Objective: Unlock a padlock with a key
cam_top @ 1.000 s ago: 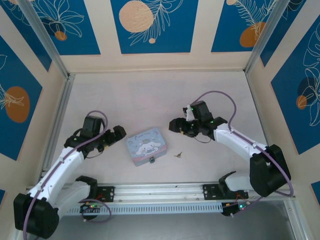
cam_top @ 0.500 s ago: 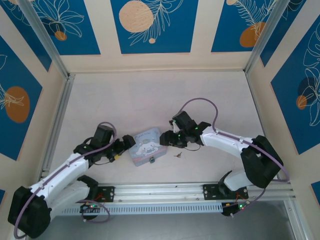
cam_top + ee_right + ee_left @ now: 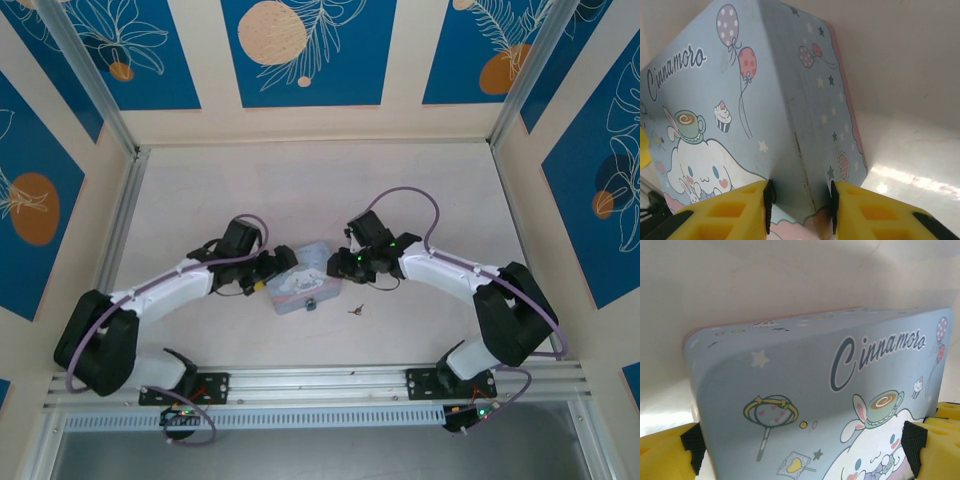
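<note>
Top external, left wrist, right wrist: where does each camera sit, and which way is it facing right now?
Top external: above and behind the bases, looking down at the table; left arm and right arm meet at the tin, padlock at its near edge, key beside.
Left wrist: on the left arm, facing the tin's printed lid; yellow pads flank it.
Right wrist: on the right arm, facing the tin's corner; its yellow pads straddle that corner.
Shared: both wrist views show the lid's cartoon print.

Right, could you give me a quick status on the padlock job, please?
Left gripper open at the tin, right gripper gripping it. Padlock on its near side. Key loose on table.
</note>
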Available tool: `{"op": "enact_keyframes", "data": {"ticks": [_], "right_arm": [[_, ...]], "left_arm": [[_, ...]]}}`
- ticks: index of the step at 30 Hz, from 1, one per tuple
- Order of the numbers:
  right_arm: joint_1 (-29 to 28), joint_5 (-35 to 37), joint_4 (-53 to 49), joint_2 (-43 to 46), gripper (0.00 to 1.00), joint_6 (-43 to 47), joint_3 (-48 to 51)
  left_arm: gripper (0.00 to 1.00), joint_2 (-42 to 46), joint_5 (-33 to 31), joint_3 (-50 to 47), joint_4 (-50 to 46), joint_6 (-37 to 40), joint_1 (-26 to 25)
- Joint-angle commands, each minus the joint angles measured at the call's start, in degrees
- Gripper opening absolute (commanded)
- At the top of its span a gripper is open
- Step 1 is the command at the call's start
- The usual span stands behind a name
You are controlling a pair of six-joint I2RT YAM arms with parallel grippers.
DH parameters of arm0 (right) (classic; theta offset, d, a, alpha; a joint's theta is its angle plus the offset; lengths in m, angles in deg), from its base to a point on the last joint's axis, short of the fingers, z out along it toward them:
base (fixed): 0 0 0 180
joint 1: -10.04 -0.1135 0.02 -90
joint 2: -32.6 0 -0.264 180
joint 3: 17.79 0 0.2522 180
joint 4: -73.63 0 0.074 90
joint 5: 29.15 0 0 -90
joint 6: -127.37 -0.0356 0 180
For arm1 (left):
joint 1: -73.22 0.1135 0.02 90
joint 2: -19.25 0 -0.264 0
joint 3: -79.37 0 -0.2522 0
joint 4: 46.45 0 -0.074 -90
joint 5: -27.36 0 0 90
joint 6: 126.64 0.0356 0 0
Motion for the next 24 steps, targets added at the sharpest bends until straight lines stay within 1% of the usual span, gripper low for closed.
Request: {"op": "enact_keyframes", "data": {"ticks": [1, 11, 14, 18, 19, 22, 24], "right_arm": [[2.46, -1.92, 0.46, -1.69, 0.36, -0.27, -2.62], [8.2, -6.05, 2.2, -8.2, 0.36, -3.11, -8.83], [8.39, -6.72, 1.97, -9.9, 0.35, -3.73, -10.62], [8.36, -7.08, 2.26, -9.6, 0.36, -4.37, -10.18], [8.39, -6.8, 2.31, -9.18, 0.38, -4.48, -9.79], [8.73, -5.93, 2.47, -7.86, 0.52, -4.53, -8.69], [9.2, -5.46, 2.48, -6.99, 0.59, -4.71, -8.18]], "left_arm": [[1.0, -3.56, 2.1, 5.39, 4.15, 2.43, -0.89], [1.0, -18.7, -0.47, 23.37, -0.67, 8.97, -0.45], [1.0, -21.57, -0.32, 26.29, -1.36, 9.71, 0.03], [1.0, -23.04, 0.21, 26.83, -0.98, 9.64, 0.2], [1.0, -23.15, 0.7, 26.58, -0.55, 9.33, 0.16], [1.0, -23.09, 1.25, 25.54, 1.02, 8.56, 0.18], [1.0, -23.13, 1.43, 25.23, 1.49, 8.48, 0.17]]}}
